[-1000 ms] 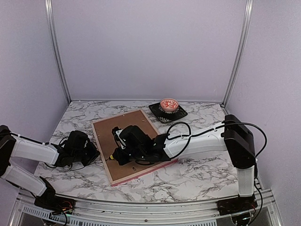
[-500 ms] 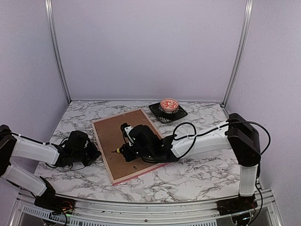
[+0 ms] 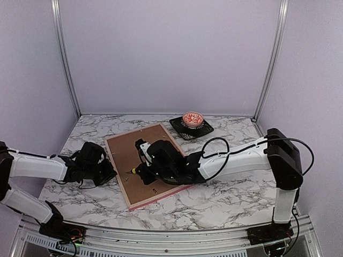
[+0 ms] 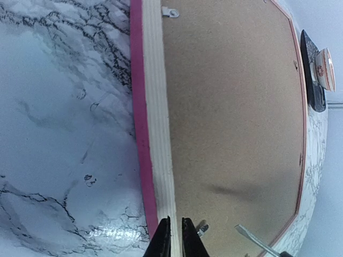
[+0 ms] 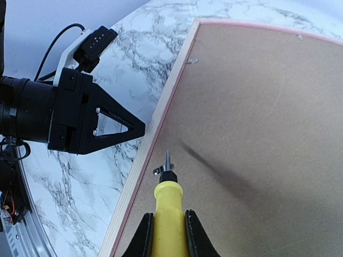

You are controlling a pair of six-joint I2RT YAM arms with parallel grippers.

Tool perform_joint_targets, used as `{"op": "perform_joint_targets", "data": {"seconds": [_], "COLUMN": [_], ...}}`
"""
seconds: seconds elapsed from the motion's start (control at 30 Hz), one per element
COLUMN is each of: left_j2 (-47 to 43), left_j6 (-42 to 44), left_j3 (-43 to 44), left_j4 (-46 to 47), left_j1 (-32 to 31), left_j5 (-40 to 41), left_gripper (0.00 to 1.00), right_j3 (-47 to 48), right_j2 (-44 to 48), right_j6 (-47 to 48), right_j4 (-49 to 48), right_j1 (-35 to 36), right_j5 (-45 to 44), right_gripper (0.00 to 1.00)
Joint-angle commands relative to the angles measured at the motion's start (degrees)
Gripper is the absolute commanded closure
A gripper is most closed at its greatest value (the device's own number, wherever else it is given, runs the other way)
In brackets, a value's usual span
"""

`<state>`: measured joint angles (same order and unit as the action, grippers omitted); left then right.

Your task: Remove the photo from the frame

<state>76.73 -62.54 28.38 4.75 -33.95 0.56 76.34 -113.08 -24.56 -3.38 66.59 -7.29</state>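
- A red-and-white patterned bowl (image 3: 192,118) sits on a black square mat (image 3: 203,130) at the upper middle of the marble table (image 3: 225,198), just beyond the upper right corner of the frame (image 3: 155,199). What the bowl holds cannot be told.
- The frame lies flat and face down in the middle of the table. Its pink border and pale wooden edge (image 4: 153,107) surround a brown backing board (image 3: 128,152).
- The photo is hidden; only the backing board (image 5: 257,107) shows inside the frame.
- The right gripper (image 5: 168,219) hangs low over the left half of the board, its jaws clamped on the yellow handle of a screwdriver (image 5: 168,206).
- The screwdriver's tip hovers near a small metal retaining clip (image 5: 159,171) at the board's left edge, just inside the frame's wood (image 5: 159,115).
- The left gripper (image 4: 172,235) lies low on the table at the frame's left side. Its jaws are drawn together to a thin slit, with nothing seen held.
- In the right wrist view, the left gripper's pointed tip (image 5: 128,128) reaches almost to the frame's outer edge, at the upper left of the clip.
- In the left wrist view, that clip (image 4: 201,229) shows just right of the fingers (image 4: 162,240).
- A second clip (image 4: 170,12) sits further along the same edge.
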Motion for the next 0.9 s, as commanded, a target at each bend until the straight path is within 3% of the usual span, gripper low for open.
{"op": "perform_joint_targets", "data": {"seconds": [0.0,0.1,0.17,0.3,0.47,0.63,0.87], "left_j2": [-2.9,-0.9,2.5,12.4,25.6,38.8,53.3], "left_j6": [6.8,11.3,14.2,21.2,26.3,31.6,29.8], "left_j3": [7.5,12.2,16.2,27.7,40.1,53.0,66.1], "left_j4": [-12.9,-15.2,-15.3,-15.0,-14.7,-13.0,-15.7], "left_j1": [3.9,10.8,14.2,19.5,24.6,27.4,29.4], "left_j5": [2.3,2.1,2.2,1.1,0.0,-6.8,-14.8], "left_gripper": [0.86,0.77,0.66,0.50,0.52,0.58,0.61], "right_j3": [1.1,-0.6,-1.6,-2.5,-3.4,-5.4,-6.4], "right_j2": [5.7,8.1,9.6,11.8,14.2,16.9,19.0], "right_j6": [2.3,2.9,3.3,4.3,4.9,4.5,4.4], "right_j4": [1.2,1.2,1.3,2.0,2.7,2.8,3.9], "right_j1": [-1.6,-2.7,-3.5,-4.4,-4.6,-4.6,-4.6], "right_j5": [-3.5,-3.7,-3.7,-3.6,-4.2,-4.6,-5.8], "right_gripper": [1.00,1.00,1.00,1.00,1.00,1.00,1.00]}}
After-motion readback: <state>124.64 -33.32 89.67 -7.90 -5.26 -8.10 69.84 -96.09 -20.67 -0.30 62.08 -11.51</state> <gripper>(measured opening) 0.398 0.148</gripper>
